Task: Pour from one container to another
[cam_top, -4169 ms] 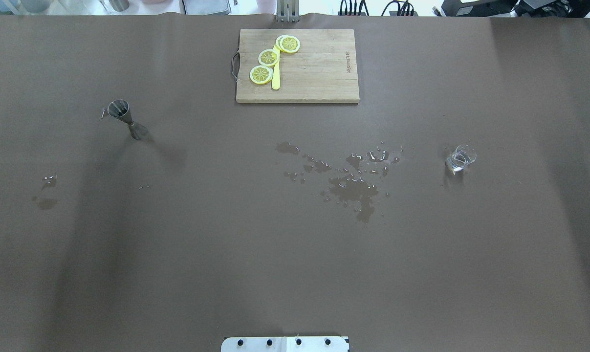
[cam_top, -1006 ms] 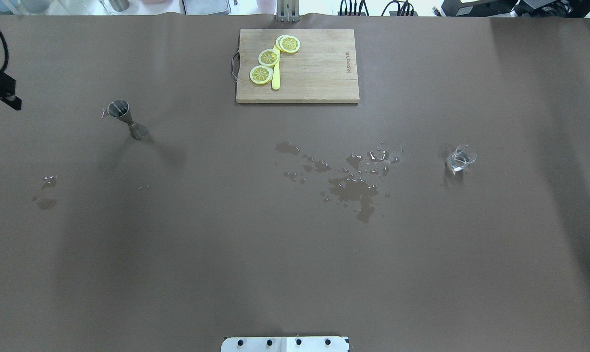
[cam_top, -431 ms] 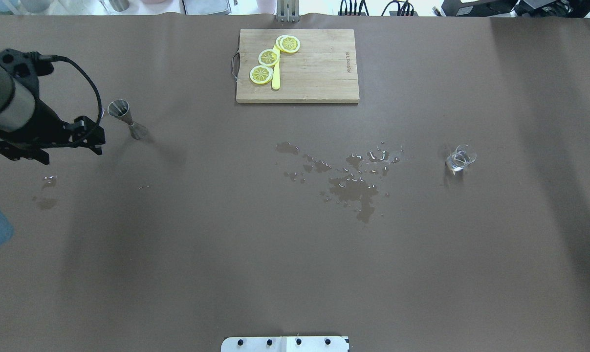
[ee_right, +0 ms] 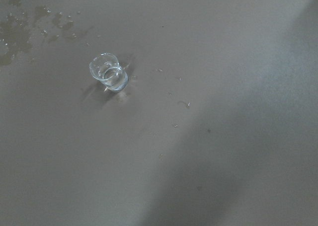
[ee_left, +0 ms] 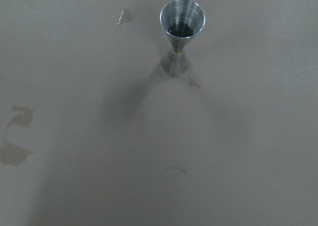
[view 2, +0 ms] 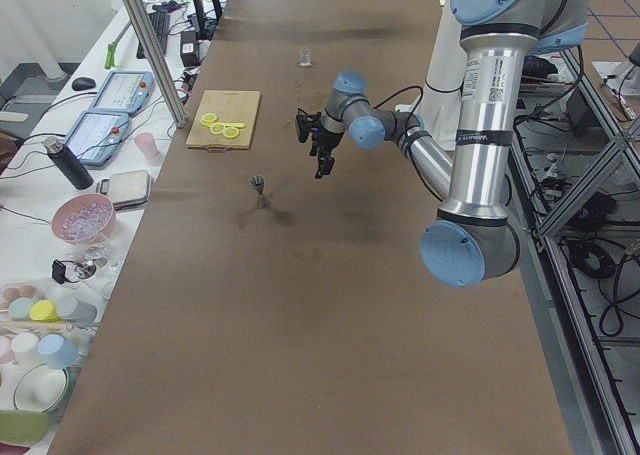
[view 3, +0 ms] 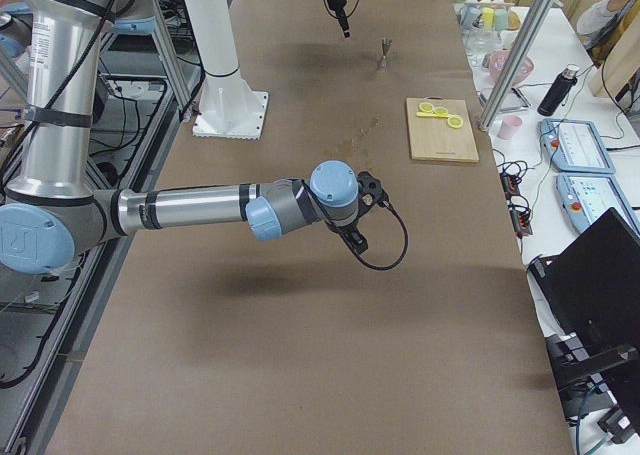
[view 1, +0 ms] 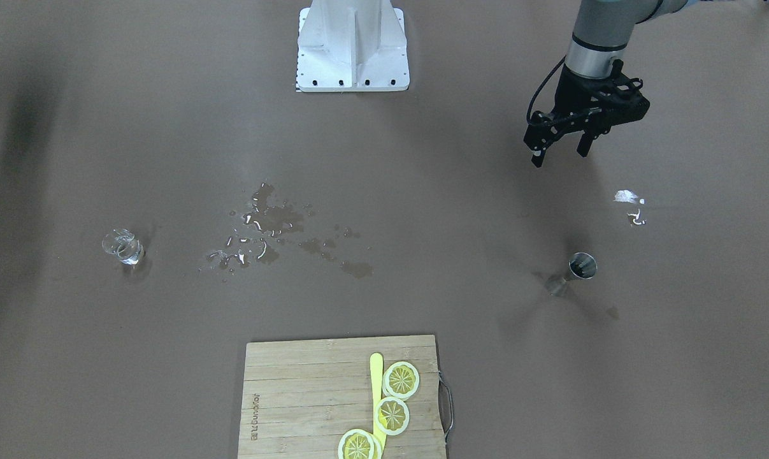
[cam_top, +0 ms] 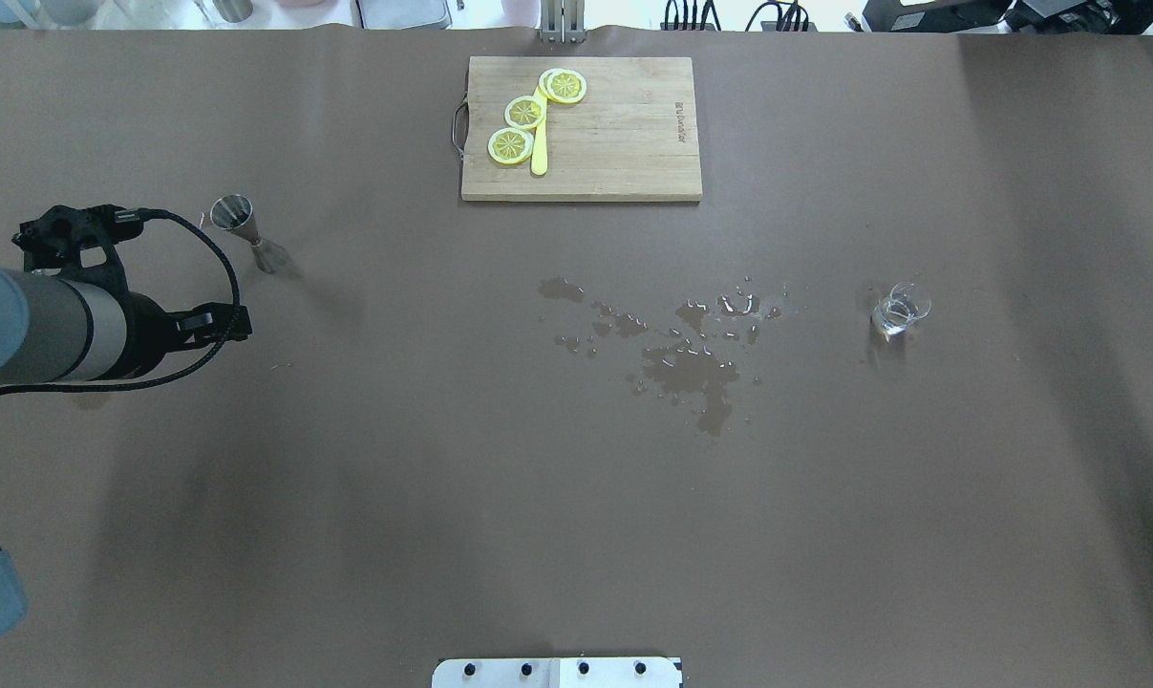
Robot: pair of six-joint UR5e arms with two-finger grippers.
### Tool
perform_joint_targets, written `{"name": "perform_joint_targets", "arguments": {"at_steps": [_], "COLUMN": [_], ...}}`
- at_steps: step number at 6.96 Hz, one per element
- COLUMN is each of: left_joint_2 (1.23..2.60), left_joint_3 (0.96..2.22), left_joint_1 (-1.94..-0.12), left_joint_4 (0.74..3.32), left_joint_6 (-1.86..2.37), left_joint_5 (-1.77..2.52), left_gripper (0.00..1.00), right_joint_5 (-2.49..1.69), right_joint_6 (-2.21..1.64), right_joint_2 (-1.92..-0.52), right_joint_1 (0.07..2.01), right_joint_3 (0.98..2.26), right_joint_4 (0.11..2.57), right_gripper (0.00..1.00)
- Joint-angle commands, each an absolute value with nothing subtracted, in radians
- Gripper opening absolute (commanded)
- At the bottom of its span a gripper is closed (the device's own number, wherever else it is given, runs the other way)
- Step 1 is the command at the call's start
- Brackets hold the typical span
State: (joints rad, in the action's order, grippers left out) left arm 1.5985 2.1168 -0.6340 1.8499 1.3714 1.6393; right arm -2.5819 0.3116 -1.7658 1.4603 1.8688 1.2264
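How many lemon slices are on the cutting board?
3 plainly seen, all on the cutting board along the yellow stick: near slice, middle slice, far slice. A rim peeking from under the far slice may be a fourth.

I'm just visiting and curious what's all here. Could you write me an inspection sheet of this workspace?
Surface: brown table cover, wet splashes in the middle.
Job's things: glass cup upright on robot's right; steel jigger upright on its left; far apart.
Clutter: cutting board with lemon slices and a yellow knife.
Grippers: left gripper open, empty, above the table near the jigger; right gripper aloft, open or shut unclear.
Cables: black cable looped at the left wrist.
Surroundings: side bench with bowls and cups.
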Motion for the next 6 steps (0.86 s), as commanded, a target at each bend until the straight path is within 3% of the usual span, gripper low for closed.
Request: {"name": "perform_joint_targets", "arguments": {"at_steps": [1, 3, 6], "left_joint_2": [1.558, 1.636, 1.683], "left_joint_3": [2.014, 1.929, 1.775], "left_joint_1": [-0.585, -0.471, -0.462], "left_joint_4": [2.034, 2.039, 2.216], "left_joint_6": [1.371, 1.374, 1.376], "left_joint_5": [1.489, 1.302, 1.104], "left_gripper": [0.99, 0.99, 0.98], "right_joint_5": [-2.594, -2.673, -2.815], "right_joint_6": [0.379, 0.374, 0.368], "right_joint_2": [-1.792, -1.784, -1.746], "right_joint_1": [1.450, 1.448, 1.448], "right_joint_3": [1.844, 1.745, 1.588], "right_joint_4": [1.024, 0.892, 0.723], "right_gripper": [1.00, 1.00, 1.00]}}
